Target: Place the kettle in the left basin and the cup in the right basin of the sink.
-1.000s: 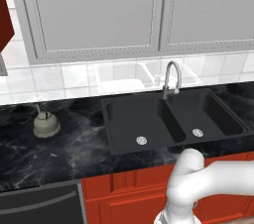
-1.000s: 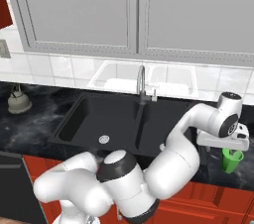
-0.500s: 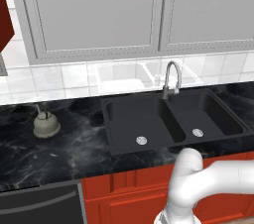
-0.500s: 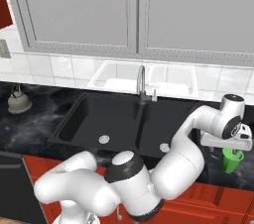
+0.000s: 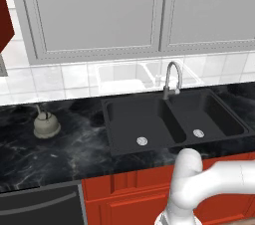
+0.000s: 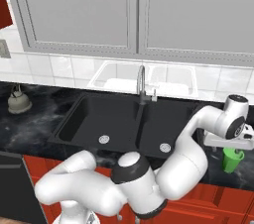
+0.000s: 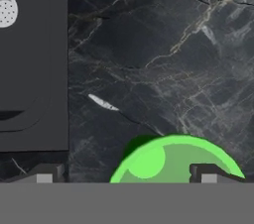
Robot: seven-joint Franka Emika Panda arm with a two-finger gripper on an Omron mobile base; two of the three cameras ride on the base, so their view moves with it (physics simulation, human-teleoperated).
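Two items: both outstanding; neither kettle nor cup is in a basin.
Kettle (image 5: pixel 46 124): upright on the black marble counter (image 5: pixel 55 154), well to the left of the sink (image 5: pixel 174 119), untouched.
Cup (image 6: pixel 231 159): upright on the counter just right of the sink, near the front edge; in the hand view its green rim and inner floor show from straight above.
Left basin (image 5: pixel 137 122): the wider one, with only its drain in it.
Right basin (image 5: pixel 206 117): the narrower one, with only its drain in it; in the hand view its drain sits at the upper left, so this basin lies just beside the cup.
Faucet (image 5: pixel 172 79): chrome gooseneck behind the divider between the basins.
Gripper (image 6: pixel 237 141): hangs directly above the cup, pointing down; fingers spread wide. In the hand view one fingertip (image 7: pixel 204 174) overlaps the cup's rim, while the other sits out over bare counter toward the sink, so the jaws look off-centre on the cup. Nothing is held.
Step in hand: judged to be the approach to the cup, before any grasp.
Next move calls for: probably a small sideways shift so the fingers straddle the cup, then a straight descent and a close on its tapered wall; afterwards a lift and a short carry over the sink edge into the right basin.
Risk: a descent without centring could set a finger on the rim and tip the cup.
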